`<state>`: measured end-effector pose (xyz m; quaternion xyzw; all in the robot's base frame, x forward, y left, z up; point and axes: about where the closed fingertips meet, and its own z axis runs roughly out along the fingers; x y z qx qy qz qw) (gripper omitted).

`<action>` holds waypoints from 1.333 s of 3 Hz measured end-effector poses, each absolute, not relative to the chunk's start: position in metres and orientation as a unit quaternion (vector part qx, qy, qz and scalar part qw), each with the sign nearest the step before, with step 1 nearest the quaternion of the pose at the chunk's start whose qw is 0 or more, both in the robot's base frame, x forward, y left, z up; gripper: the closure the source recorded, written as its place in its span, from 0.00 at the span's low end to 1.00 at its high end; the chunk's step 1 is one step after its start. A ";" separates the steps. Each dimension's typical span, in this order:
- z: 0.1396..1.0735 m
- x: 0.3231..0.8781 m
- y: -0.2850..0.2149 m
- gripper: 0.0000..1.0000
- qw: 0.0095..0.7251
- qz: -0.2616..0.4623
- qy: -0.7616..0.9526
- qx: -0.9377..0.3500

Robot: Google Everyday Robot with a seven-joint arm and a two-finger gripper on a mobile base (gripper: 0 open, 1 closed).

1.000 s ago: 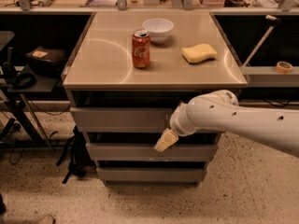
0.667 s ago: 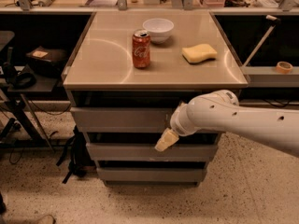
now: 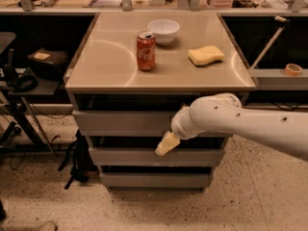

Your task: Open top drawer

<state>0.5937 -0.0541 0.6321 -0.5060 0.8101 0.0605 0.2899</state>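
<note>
The top drawer (image 3: 122, 122) is the uppermost grey front under the beige counter top, with a dark gap above it. Two more grey drawer fronts sit below it. My white arm comes in from the right across the drawer's right half. My gripper (image 3: 166, 144) shows as a cream tip pointing down-left, just below the top drawer's lower edge and in front of the gap above the middle drawer (image 3: 144, 156).
On the counter (image 3: 106, 66) stand a red soda can (image 3: 146, 51), a white bowl (image 3: 163, 31) and a yellow sponge (image 3: 205, 55). A dark bag (image 3: 77, 160) lies on the floor left of the cabinet. Dark shelves flank it on both sides.
</note>
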 end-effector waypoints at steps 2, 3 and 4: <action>0.634 0.594 -0.054 0.42 0.290 0.060 0.810 -0.506; 0.638 0.595 -0.057 0.65 0.290 0.060 0.810 -0.506; 0.641 0.596 -0.058 0.88 0.290 0.060 0.810 -0.506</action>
